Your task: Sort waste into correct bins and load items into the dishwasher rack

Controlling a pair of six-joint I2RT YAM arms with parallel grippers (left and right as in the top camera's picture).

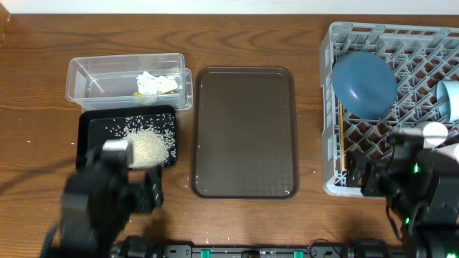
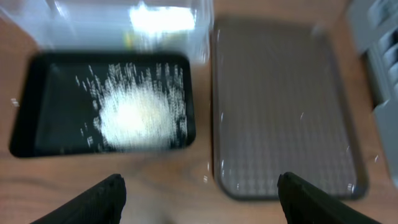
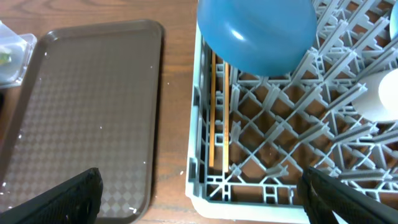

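The clear tub at the back left holds the crumpled white tissue and the green-yellow wrapper. The black tray in front of it holds a heap of white rice, blurred in the left wrist view. The grey rack holds the dark blue bowl, the light blue cup, a cream cup and two chopsticks. The pink cup is hidden. My left gripper is open and empty, just in front of the black tray. My right gripper is open and empty over the rack's front left corner.
A large brown serving tray lies between the bins and the rack, and shows in both wrist views. A few stray white grains lie on the wooden table by the trays.
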